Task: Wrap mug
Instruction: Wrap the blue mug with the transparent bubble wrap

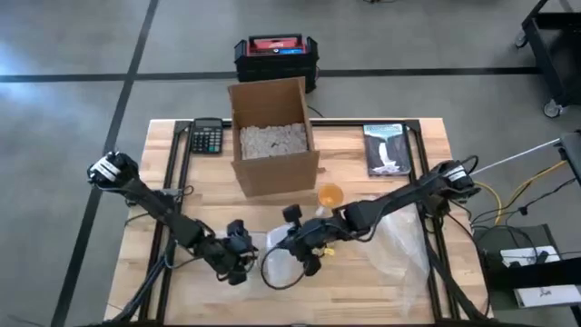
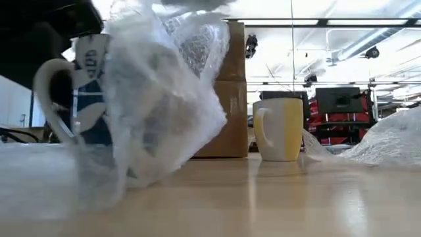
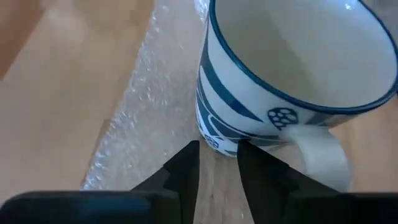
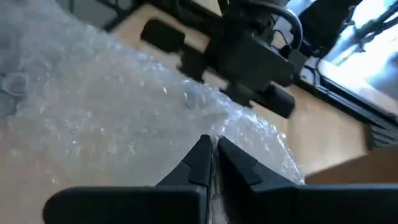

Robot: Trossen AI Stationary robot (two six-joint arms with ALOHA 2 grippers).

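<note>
Looking down from the high view, I had both arms reaching to the table's near-centre. My right gripper [image 4: 213,152] was pinched shut on a fold of bubble wrap [image 4: 93,118], holding the sheet lifted; in the low view that wrap [image 2: 158,99] draped over one side of the blue-striped mug [image 2: 89,85]. The mug stood upright on the wrap, its white handle turned out, near the table's front edge. My left gripper [image 3: 217,158] sat just beside the mug's [image 3: 280,74] base, its fingers nearly together with only a thin gap and nothing between them. A yellow mug [image 2: 279,128] stood well apart, farther back in front of the cardboard box [image 1: 272,136]. More wrap lay heaped on the table's [image 1: 145,263] right side.
</note>
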